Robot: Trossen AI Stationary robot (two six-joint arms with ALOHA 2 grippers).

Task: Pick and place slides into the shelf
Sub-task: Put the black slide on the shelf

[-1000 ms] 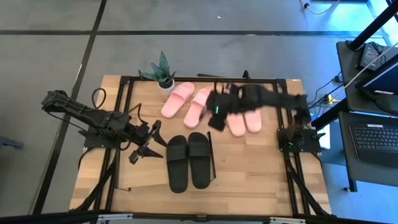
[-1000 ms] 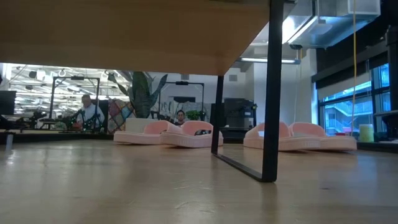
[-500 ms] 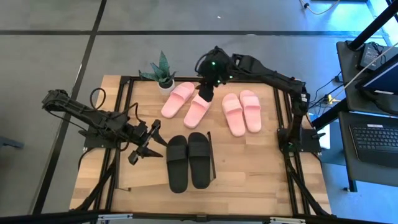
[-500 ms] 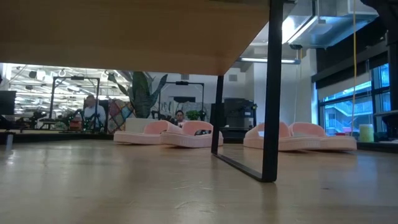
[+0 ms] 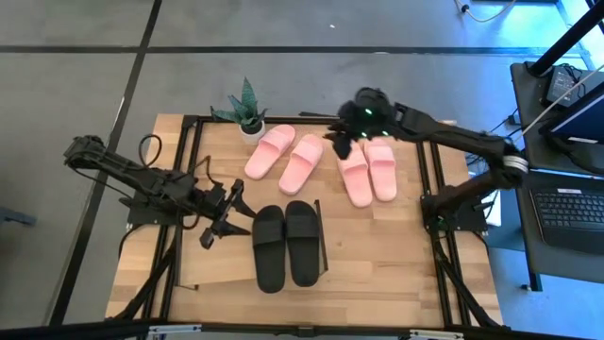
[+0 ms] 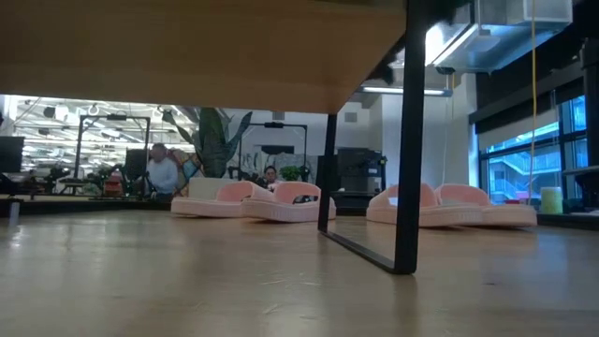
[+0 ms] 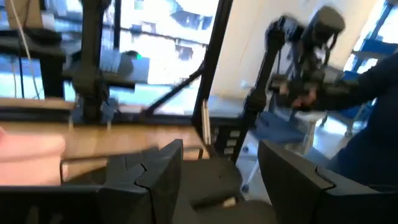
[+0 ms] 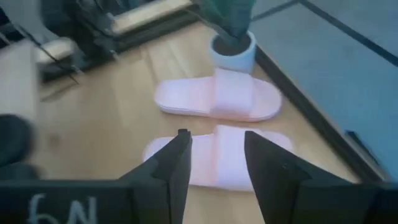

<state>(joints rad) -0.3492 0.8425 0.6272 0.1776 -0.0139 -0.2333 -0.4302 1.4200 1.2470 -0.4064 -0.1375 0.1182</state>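
Right gripper (image 5: pixel 342 146) released, empty, hovering between two pale pink slide sandal pairs (image 5: pixel 284 154) (image 5: pixel 368 169) at far desk (image 5: pixel 377 255), likely lining up pick. Left gripper (image 5: pixel 219 229) spread, empty, beside matte black slide pair (image 5: pixel 286 243), waiting.

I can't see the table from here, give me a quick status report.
Left gripper open, empty, beside the black slides. Right gripper open, empty, above the gap between the two pink pairs. All six slides lying flat. Nothing blocking.
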